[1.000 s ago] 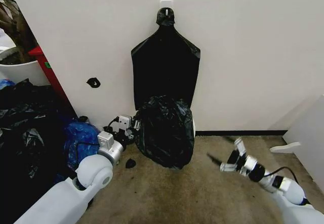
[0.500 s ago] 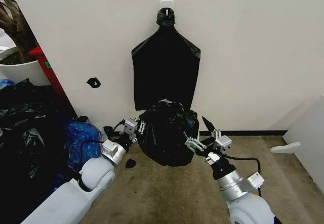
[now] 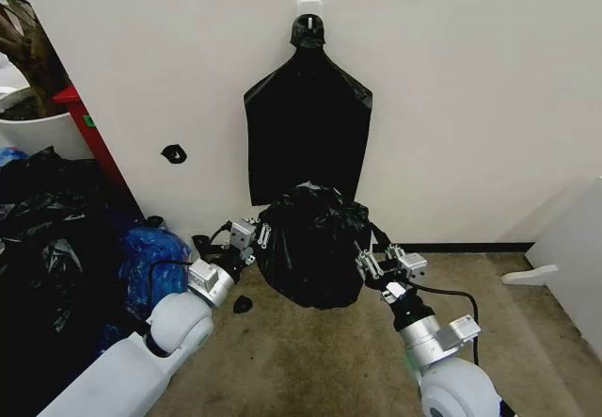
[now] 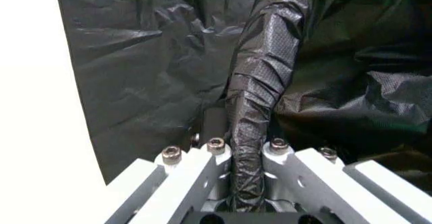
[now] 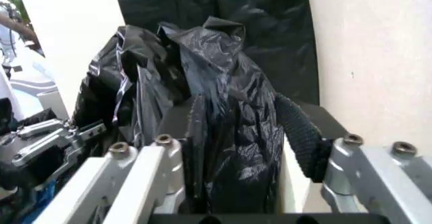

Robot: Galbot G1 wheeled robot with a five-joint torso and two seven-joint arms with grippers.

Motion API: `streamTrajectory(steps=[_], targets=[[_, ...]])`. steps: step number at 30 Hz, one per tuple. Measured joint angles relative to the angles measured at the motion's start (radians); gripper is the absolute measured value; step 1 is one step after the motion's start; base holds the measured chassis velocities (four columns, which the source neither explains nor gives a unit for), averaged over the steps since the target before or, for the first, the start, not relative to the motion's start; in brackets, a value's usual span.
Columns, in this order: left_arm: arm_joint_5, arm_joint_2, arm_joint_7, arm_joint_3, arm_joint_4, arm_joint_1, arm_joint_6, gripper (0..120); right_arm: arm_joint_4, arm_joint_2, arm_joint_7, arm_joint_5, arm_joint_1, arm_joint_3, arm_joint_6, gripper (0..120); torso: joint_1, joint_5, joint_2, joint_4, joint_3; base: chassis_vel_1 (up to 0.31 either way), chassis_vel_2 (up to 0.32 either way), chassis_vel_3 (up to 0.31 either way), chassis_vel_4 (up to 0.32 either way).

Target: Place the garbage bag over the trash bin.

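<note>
A: Garbage bag (image 3: 308, 246), 1 of them, is held crumpled above the floor (image 3: 310, 360) in front of the wall (image 3: 470, 106), directly below the flat black bag (image 3: 308, 135) hanging from a hook (image 3: 308, 8).

B: And what is inside it?

A: It drapes over something rounded, presumably the trash bin, but the plastic hides whatever it covers.

B: How many grippers are on it?

A: 2. The left gripper (image 3: 254, 235) is at the bag's left side, pinching a twisted fold of plastic (image 4: 253, 133) between its fingers. The right gripper (image 3: 381, 262) is at the bag's right side, its fingers spread with bunched plastic lying between them.

B: Anything else nearby?

A: 1 heap of black and blue bags (image 3: 66, 248) to the left.
</note>
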Motion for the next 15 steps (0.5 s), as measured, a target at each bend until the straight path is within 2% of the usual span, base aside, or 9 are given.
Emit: streamTrajectory(steps=[1, 3, 9, 15], targets=[[-0.003, 0.001, -0.001, -0.001, 0.000, 0.000, 0.001, 1, -0.001, 0.001, -0.009, -0.008, 0.000, 0.002, 0.008, 30, 0.000, 0.0000, 0.000, 0.0000, 0.000, 0.000, 0.000, 0.000, 0.000], [-0.003, 0.002, -0.002, -0.001, 0.000, 0.000, 0.002, 1, -0.002, 0.001, -0.012, -0.013, 0.000, 0.003, 0.011, 29, 0.000, 0.0000, 0.000, 0.0000, 0.000, 0.000, 0.000, 0.000, 0.000], [-0.004, 0.001, -0.003, -0.002, 0.000, 0.003, 0.004, 1, -0.015, 0.003, -0.045, -0.055, 0.004, 0.013, 0.032, 2, 0.000, 0.0000, 0.000, 0.0000, 0.000, 0.000, 0.000, 0.000, 0.000], [-0.004, 0.001, -0.003, -0.002, -0.001, 0.006, 0.005, 1, -0.026, 0.007, -0.063, -0.070, 0.007, 0.018, 0.039, 0, 0.000, 0.0000, 0.000, 0.0000, 0.000, 0.000, 0.000, 0.000, 0.000]])
